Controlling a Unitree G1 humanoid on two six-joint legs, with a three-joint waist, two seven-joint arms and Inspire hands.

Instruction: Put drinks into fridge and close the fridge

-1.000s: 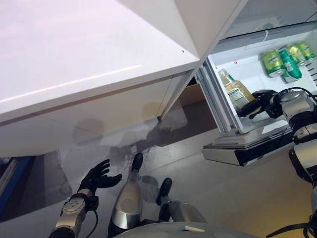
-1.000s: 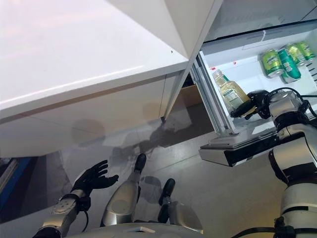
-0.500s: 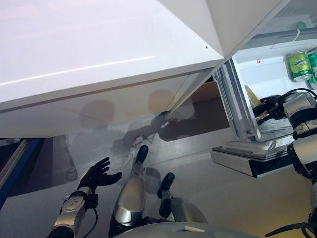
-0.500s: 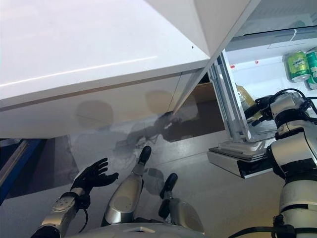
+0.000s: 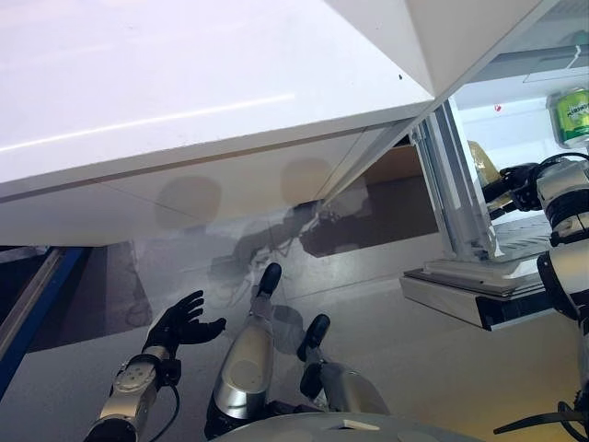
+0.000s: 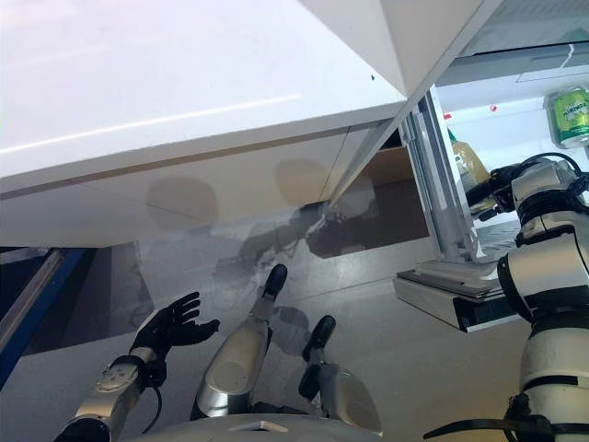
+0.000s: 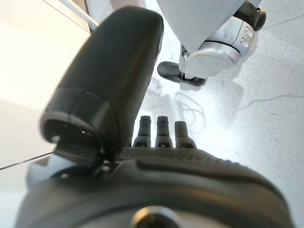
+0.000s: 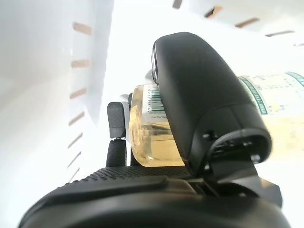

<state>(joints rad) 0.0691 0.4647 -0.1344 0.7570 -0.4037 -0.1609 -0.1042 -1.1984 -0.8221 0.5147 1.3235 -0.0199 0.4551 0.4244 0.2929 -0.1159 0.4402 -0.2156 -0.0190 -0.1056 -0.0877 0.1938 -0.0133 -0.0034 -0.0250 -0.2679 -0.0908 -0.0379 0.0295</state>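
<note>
The fridge (image 5: 453,189) stands open at the right. My right hand (image 5: 515,181) reaches into it and is shut on a bottle of yellow drink (image 6: 469,164), which lies close to the fridge's near inner wall. In the right wrist view the thumb (image 8: 204,95) lies across the bottle (image 8: 152,140) and the fingers (image 8: 114,128) curl round its other side. A green can (image 5: 574,115) lies deeper in the fridge. My left hand (image 5: 184,322) hangs low over the floor, open and holding nothing; its straight fingers (image 7: 161,130) show in the left wrist view.
A large white counter (image 5: 184,92) fills the upper left. A white slab with a dark edge (image 5: 479,299) juts out below the fridge opening. A brown box (image 5: 396,166) sits behind the fridge's edge. A blue bar (image 5: 37,295) runs at the lower left.
The whole picture has shifted, so the camera moved and less of the fridge's inside shows. My right hand stays shut on the bottle in the fridge. The left hand is unchanged.
</note>
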